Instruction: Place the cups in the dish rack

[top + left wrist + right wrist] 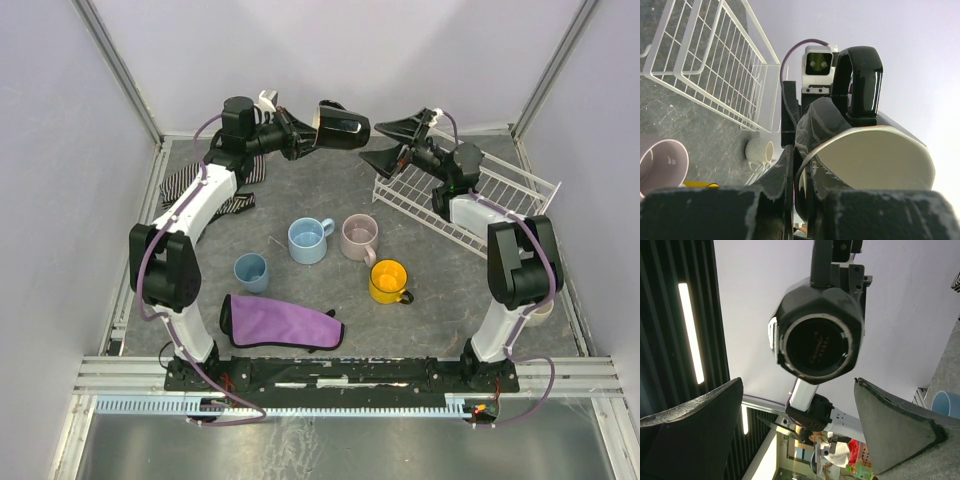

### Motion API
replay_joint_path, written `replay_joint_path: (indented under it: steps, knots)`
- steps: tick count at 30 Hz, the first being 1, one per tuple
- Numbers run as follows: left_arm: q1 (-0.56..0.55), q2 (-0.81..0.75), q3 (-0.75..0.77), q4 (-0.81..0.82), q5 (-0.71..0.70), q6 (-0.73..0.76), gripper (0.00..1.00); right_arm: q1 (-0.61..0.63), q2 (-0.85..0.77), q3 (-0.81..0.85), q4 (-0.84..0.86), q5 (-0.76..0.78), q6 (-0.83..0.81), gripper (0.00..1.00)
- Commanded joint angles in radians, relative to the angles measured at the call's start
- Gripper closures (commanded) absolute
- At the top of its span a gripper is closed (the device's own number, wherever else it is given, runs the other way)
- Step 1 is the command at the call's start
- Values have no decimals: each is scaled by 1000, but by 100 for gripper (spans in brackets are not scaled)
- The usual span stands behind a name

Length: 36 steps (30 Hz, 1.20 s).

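My left gripper (312,132) is shut on the rim of the black cup (341,125), which hangs on its side high over the back of the table. In the left wrist view the fingers pinch its wall, cream inside (875,160) showing, handle up. My right gripper (398,134) stands open just right of that cup, facing it. In the right wrist view the black cup's base (817,342) hangs beyond the spread fingertips (875,415), nothing between them. The white dish rack (480,190) lies at back right. Light blue (308,240), pink (358,236), yellow (388,281) and dusty-blue (250,271) cups stand mid-table.
A purple cloth (280,322) lies near the front, a striped cloth (200,185) at back left under the left arm. A cream-white mug (760,150) lies by the right arm's base, mostly hidden in the top view. Grey walls close in three sides.
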Motion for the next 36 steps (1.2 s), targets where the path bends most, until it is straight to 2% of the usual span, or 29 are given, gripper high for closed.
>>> replay_joint_path:
  steps: [1,14,26,36]
  knots:
    - [-3,-62,74,62,86,-54,97,16,20,43,12,-25,-15,0]
    - [-7,-79,60,-47,110,13,97,71,83,153,-7,-18,-13,0]
    - [-11,-94,46,-110,127,49,97,103,115,174,17,-3,1,0]
    - [-13,-120,19,-106,132,55,97,109,144,202,32,15,19,0]
